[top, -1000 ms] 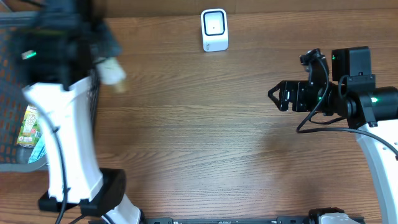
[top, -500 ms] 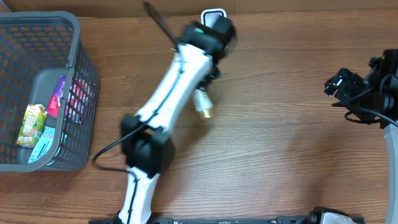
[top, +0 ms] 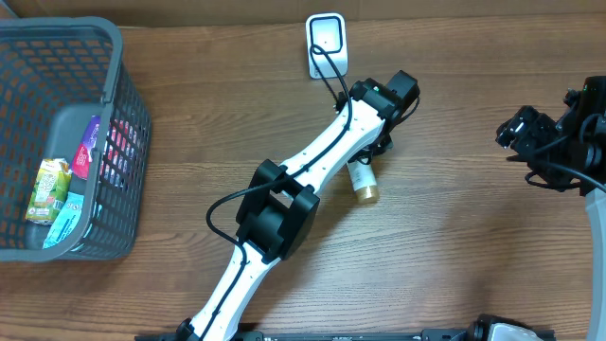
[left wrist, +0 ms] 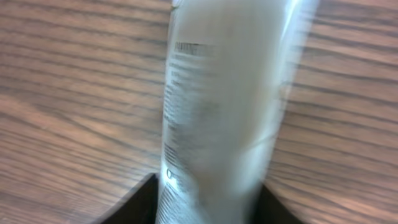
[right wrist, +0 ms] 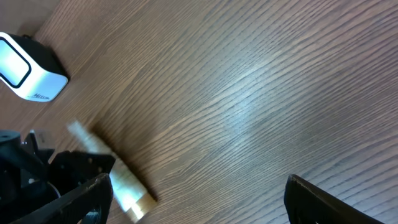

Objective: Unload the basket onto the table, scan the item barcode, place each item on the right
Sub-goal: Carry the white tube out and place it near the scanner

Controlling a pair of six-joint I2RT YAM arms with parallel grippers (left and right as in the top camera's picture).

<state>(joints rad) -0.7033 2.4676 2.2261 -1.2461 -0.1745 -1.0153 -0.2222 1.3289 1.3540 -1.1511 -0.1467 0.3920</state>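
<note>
**A:** Item and location?

**B:** Tube, one, pale, with a tan cap. It sits mid-frame in the overhead view, below the scanner and apart from it. The cap end points lower right.

**A:** Handling?

**B:** Judged light. The wall looks like soft, glossy plastic, so it is likely slippery and would dent under a hard pinch. Best held across the body near the stiffer cap end, keeping the printed face clear for the scanner.

**A:** Left fingers?

**B:** One on each side of the tube at the bottom of the wrist view. I cannot tell whether they are pinching it or loose.

**A:** Right fingers?

**B:** Spread wide and holding nothing, at the right edge of the overhead view, well away from the tube.

**A:** Anything not made out?

**B:**
- No barcode found. The print on the tube is blurred in the wrist view and too small from overhead.
- The tube's upper end is hidden under the left arm.
- I cannot tell whether the tube rests on the desk or hangs just above it.
- The basket, upper left, holds packets that are only partly visible.
</note>
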